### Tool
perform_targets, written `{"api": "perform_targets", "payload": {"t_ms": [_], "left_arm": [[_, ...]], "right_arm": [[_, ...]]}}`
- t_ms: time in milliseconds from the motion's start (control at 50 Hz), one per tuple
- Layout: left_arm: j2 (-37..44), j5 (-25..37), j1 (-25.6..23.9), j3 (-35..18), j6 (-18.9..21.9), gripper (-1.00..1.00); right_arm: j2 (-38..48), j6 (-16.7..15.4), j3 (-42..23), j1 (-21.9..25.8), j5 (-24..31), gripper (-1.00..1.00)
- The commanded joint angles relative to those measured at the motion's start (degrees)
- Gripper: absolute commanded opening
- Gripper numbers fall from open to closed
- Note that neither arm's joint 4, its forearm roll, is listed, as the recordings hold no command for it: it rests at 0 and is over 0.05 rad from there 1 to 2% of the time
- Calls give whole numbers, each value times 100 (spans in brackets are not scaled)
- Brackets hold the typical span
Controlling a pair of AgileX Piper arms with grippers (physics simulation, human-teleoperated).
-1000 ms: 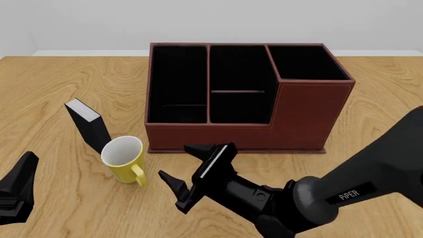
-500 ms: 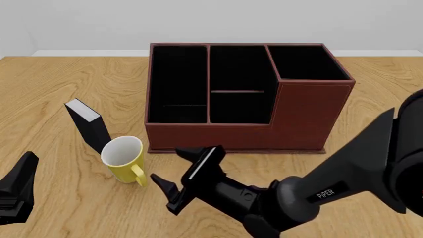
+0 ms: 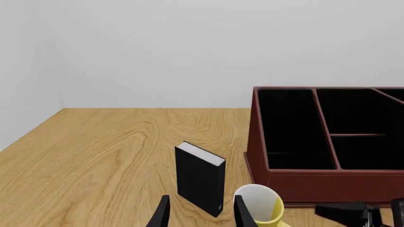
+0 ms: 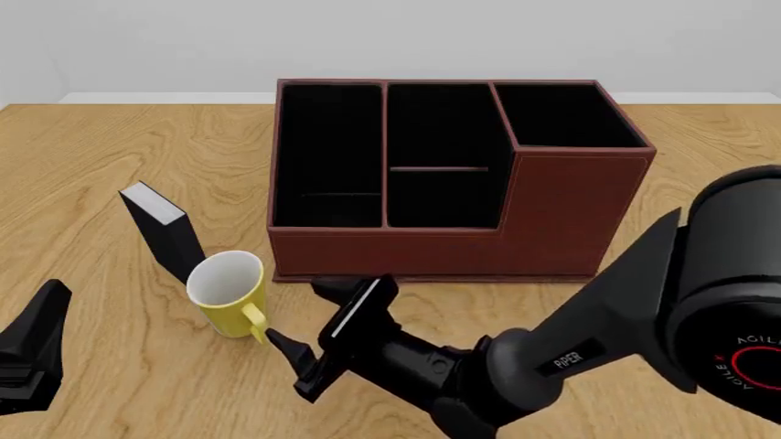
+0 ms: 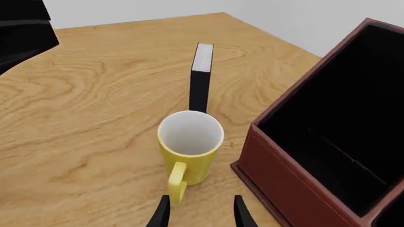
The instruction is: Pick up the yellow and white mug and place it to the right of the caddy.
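Note:
The yellow and white mug (image 4: 227, 294) stands upright on the table, just left of the caddy's front left corner, handle towards me. The dark red-brown caddy (image 4: 573, 210) stands behind it at mid table. My right gripper (image 4: 299, 315) is open and empty, reaching leftwards, its fingertips close to the mug's handle without touching. In the right wrist view the mug (image 5: 190, 142) is straight ahead of the right gripper (image 5: 199, 215), with the caddy (image 5: 284, 184) beside it. My left gripper (image 4: 31, 352) is open and empty at the front left. In the left wrist view the left gripper (image 3: 202, 217) is short of the mug (image 3: 262, 208) and the caddy (image 3: 328, 187).
A small black book with white page edges stands upright just behind and left of the mug; it also shows in the left wrist view (image 3: 200, 177) and the right wrist view (image 5: 200, 78). The wooden table (image 4: 683, 274) shows bare wood to the right of the caddy.
My right gripper has moved left and a little towards me, closing in on the mug's handle. The mug, the caddy and the left arm have not moved.

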Motion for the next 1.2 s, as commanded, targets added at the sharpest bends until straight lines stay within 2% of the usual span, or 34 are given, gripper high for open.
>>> {"api": "perform_targets", "payload": {"t_ms": [20,1200], "left_arm": [[0,0,0,0,0,100],[0,0,0,0,0,100]], "right_arm": [[143,-15,-158,46,53,100],[629,42,-769,222,281,100]]}}
